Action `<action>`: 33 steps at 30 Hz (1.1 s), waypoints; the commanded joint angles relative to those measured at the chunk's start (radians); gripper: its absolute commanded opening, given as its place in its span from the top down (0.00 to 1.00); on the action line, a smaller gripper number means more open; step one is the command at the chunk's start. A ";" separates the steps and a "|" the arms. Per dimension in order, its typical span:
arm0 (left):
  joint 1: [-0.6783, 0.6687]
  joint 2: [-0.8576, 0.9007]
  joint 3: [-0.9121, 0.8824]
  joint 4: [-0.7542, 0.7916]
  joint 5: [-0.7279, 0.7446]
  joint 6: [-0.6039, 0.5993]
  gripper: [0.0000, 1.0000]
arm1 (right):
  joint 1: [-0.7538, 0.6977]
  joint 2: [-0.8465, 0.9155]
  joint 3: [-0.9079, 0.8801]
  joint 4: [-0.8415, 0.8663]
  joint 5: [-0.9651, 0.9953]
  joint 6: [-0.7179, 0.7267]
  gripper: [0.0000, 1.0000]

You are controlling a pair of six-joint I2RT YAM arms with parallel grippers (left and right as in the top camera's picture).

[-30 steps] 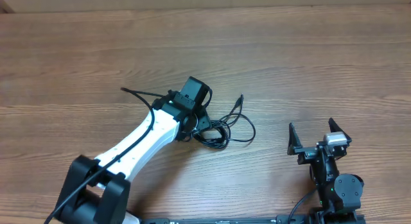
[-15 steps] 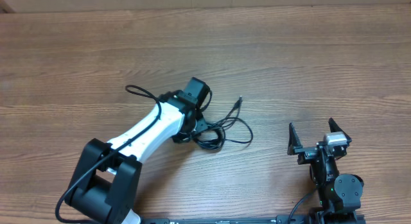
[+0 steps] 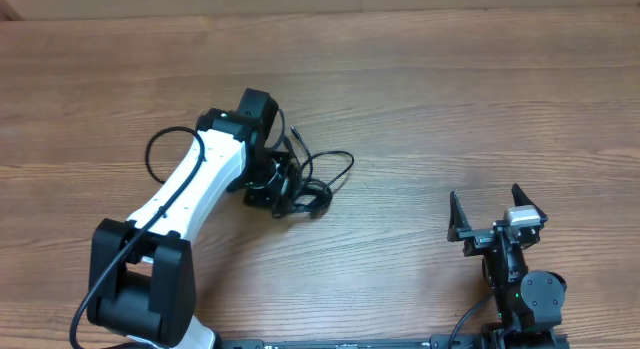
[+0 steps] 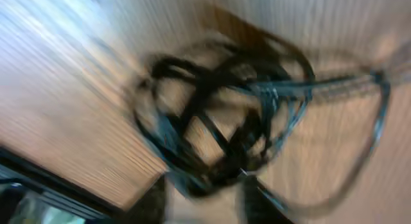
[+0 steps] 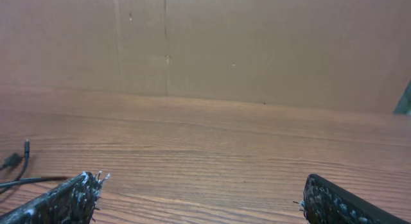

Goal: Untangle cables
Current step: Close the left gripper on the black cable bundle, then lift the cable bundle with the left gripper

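Left of centre on the brown wood-grain table [image 3: 420, 99], the left gripper [image 3: 270, 187] hangs directly over the knot of thin black cables [image 3: 312, 192], loops trailing rightward, its jaws too blurred to judge, making it far nearer than the wide-open right gripper [image 3: 497, 219], well apart.

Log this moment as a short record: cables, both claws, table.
cables: one tangled bunch lying on the table, loops spreading right of the left claw
left claw: raised just above the bunch; grip unclear, wrist view blurred
right claw: open, empty, well apart from the cables
table: wood grain
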 commanded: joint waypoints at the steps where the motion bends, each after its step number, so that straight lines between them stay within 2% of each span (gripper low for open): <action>1: -0.036 -0.013 0.020 0.061 0.068 0.219 0.41 | 0.005 -0.011 -0.010 0.005 0.002 -0.005 0.00; 3: -0.047 -0.013 0.020 0.125 -0.006 0.479 0.34 | 0.005 -0.011 -0.010 0.005 0.002 -0.005 0.00; 4: -0.048 -0.013 0.020 0.153 -0.040 0.687 0.27 | 0.005 -0.011 -0.010 0.005 0.002 -0.005 0.00; 5: -0.047 -0.013 0.020 0.159 -0.046 0.836 0.24 | 0.005 -0.011 -0.010 0.005 0.002 -0.005 0.00; 8: -0.046 -0.013 0.020 0.136 -0.102 1.094 0.07 | 0.005 -0.011 -0.010 0.005 0.002 -0.005 0.00; 9: -0.047 -0.013 0.020 0.120 -0.160 1.136 0.07 | 0.005 -0.011 -0.010 0.005 0.002 -0.005 0.00; 10: -0.047 -0.013 0.020 0.100 -0.237 1.142 0.07 | 0.005 -0.011 -0.010 0.005 0.002 -0.005 0.00; 13: -0.047 -0.013 0.017 0.066 -0.438 1.067 0.26 | 0.005 -0.011 -0.010 0.005 0.002 -0.005 0.00; 15: -0.047 -0.013 0.008 0.070 -0.472 1.007 0.34 | 0.005 -0.011 -0.010 0.005 0.002 -0.005 0.00; 18: -0.051 -0.011 -0.026 0.101 -0.423 1.001 0.37 | 0.005 -0.011 -0.010 0.005 0.002 -0.005 0.00; 23: -0.063 -0.005 -0.143 0.174 -0.319 0.981 0.33 | 0.005 -0.011 -0.010 0.005 0.002 -0.005 0.00; 27: -0.063 -0.006 -0.227 0.253 -0.214 0.982 0.42 | 0.005 -0.011 -0.010 0.005 0.002 -0.005 0.00; 30: -0.064 -0.005 -0.254 0.253 -0.215 0.982 0.62 | 0.005 -0.011 -0.010 0.005 0.002 -0.005 0.00; 32: -0.063 -0.005 -0.263 0.251 -0.209 0.982 0.80 | 0.005 -0.011 -0.010 0.005 0.002 -0.005 0.00; 33: -0.063 -0.006 -0.264 0.252 -0.205 0.981 0.94 | 0.005 -0.011 -0.010 0.005 0.002 -0.005 0.00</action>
